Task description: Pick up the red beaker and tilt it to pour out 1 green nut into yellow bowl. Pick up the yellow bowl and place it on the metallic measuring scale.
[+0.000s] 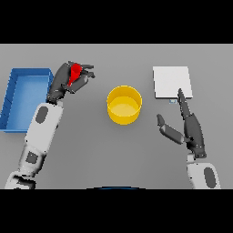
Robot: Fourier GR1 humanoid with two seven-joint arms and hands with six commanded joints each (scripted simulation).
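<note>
My left hand (68,81) is curled round the red beaker (75,73) at the upper left of the table, holding it roughly upright; most of the beaker is hidden by the fingers. The yellow bowl (124,105) stands upright in the middle of the table, to the right of that hand and apart from it. No green nut shows in the bowl or elsewhere. The metallic measuring scale (171,82) is a pale square plate at the upper right. My right hand (191,127) lies open just below the scale, its fingers pointing toward the scale's lower right corner.
A blue bin (25,98) with raised walls sits at the far left, next to my left forearm. The grey table (118,154) stretches in front of the bowl between both arms.
</note>
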